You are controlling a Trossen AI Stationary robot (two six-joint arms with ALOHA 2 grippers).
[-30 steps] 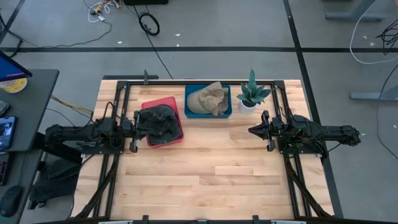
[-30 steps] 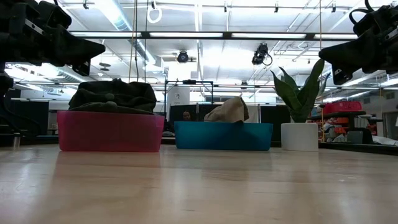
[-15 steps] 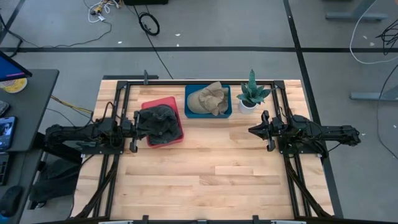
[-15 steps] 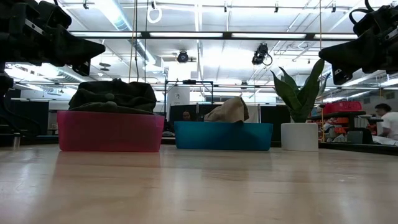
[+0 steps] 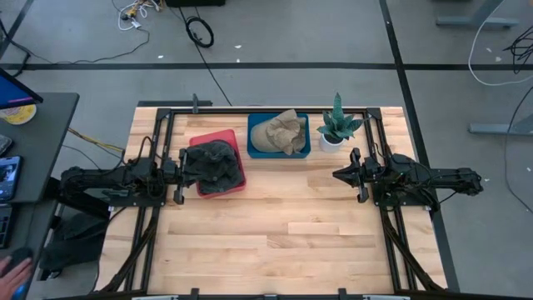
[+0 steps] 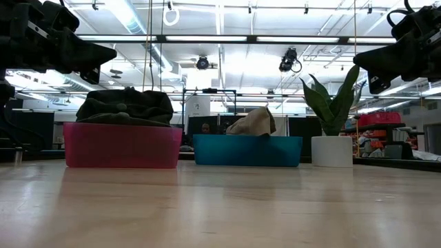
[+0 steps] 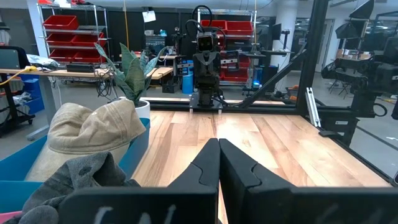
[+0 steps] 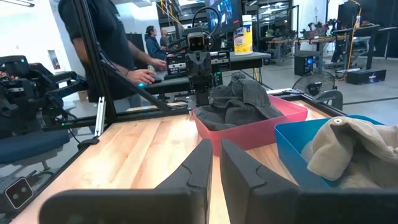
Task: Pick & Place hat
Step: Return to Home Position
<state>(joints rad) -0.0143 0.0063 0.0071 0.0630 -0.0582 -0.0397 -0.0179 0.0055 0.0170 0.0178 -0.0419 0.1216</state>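
Nearest, only bare wood of the table [image 5: 275, 233], with nothing lying on it.

Farther in, at the left, find the left gripper [image 7: 217, 146]. Lifted off the wood, tip right at the left rim of the red bin [image 5: 218, 135]. Fingers pressed together, holding nothing.

Across at the right, find the right gripper [image 8: 213, 146]. Up in the air too, well apart from both bins, pointing in at the middle. Fingers close together with just a thin slit, holding nothing.

Then the red bin itself, heaped with black caps [image 5: 215, 164] poking up above its rim. Just beside it and a bit farther back, see the blue bin [image 5: 251, 137] with a tan cap [image 5: 279, 133] inside. Right of that, near the far edge, a spiky plant [image 5: 337, 123] in a white pot [image 5: 331, 143].

Looks like a finished cap job, with no cap out on the wood. Left to do, probably: nothing, both arms are already home and at rest.

Just keep both arms still. No need to open any fingers.
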